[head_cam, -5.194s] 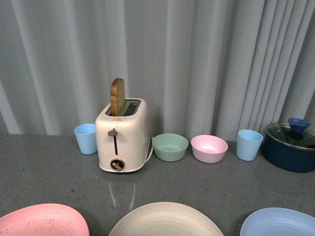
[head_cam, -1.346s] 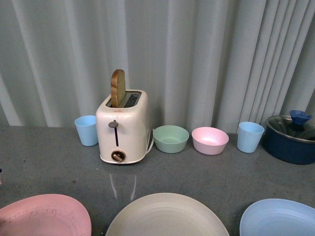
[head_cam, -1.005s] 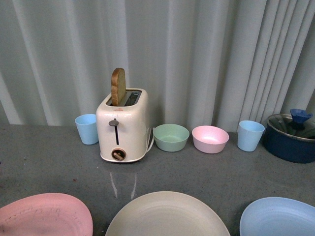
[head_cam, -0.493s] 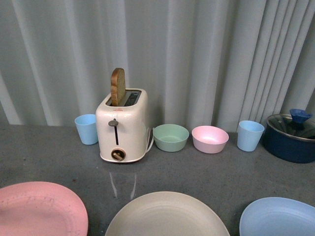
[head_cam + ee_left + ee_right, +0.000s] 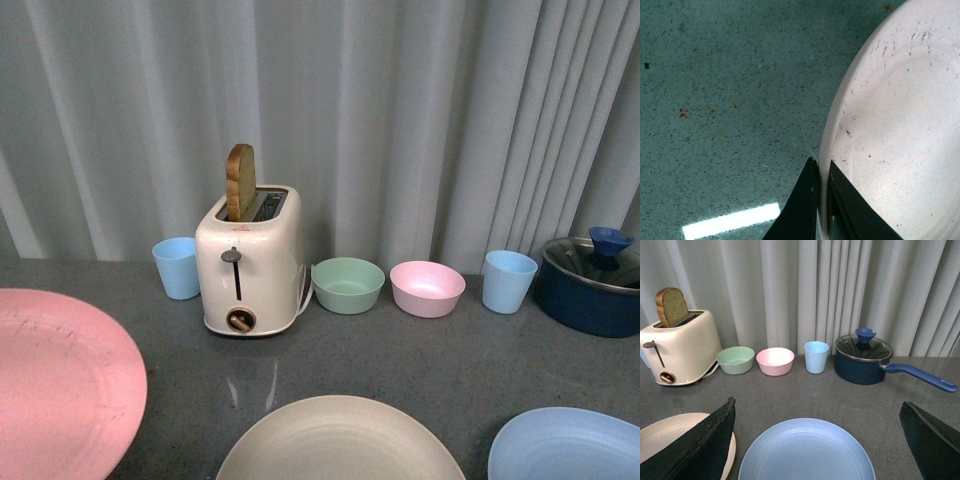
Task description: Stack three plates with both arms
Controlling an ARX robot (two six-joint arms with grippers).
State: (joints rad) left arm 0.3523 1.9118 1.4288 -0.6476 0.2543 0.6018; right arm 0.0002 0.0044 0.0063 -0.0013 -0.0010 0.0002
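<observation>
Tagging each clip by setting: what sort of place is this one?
Likely a staged kitchen counter, perhaps in a lab: a toaster holding bread and a lidded saucepan stand on a grey worktop, backed by a plain curtain rather than a wall.

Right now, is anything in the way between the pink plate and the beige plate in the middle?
Nothing visible. The left gripper pinches the rim of the pink plate, and only grey tabletop lies between it and the beige plate. The toaster and green bowl stand further back.

Left gripper [image 5: 821,167] tight on pink plate [image 5: 900,125] rim; right gripper [image 5: 817,405] wide apart.
</observation>
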